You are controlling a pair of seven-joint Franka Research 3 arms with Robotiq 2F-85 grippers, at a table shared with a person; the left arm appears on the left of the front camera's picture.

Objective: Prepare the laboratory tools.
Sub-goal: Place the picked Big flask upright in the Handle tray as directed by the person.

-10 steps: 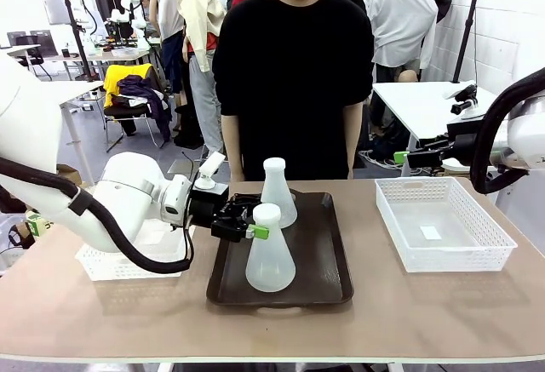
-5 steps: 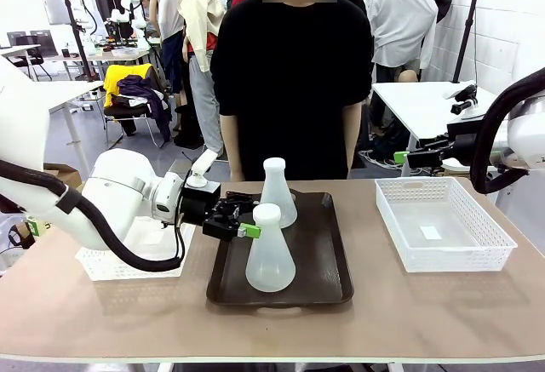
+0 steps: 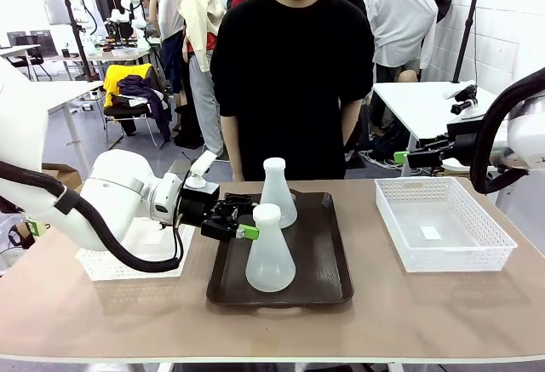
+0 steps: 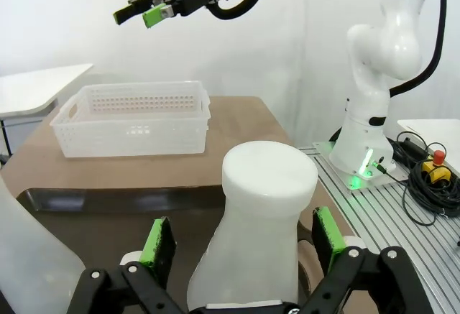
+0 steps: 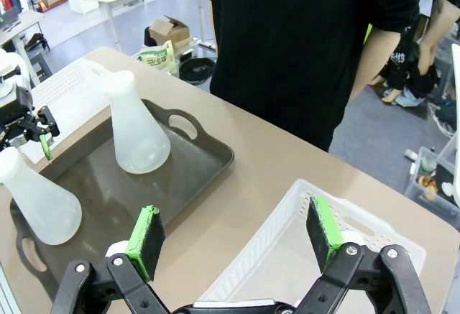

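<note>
While a person in a black top [image 3: 289, 74] stands at the far edge of the bench [image 3: 409, 304], two frosted-white conical flasks sit upright on a dark brown tray [image 3: 319, 261] near the middle of the bench. The near flask [image 3: 270, 251] stands toward the tray's front, and the far flask [image 3: 277, 195] stands near the tray's back edge, the two apart.

The left hand [image 3: 244, 220] reaches in sideways over the tray's left edge, level with the near flask's neck. In the left wrist view that neck [image 4: 262, 220] rises between the green pads [image 4: 157, 242], with a gap on each side, so the hand is spread open and grips nothing.

The right hand [image 5: 237, 238] hangs above the bench's right end, over a white mesh basket [image 3: 443, 223]. Its pads [image 5: 146, 231] stand wide apart and hold nothing.

A second white mesh basket [image 3: 128, 257] rests at the bench's left edge, partly hidden behind the left arm.
</note>
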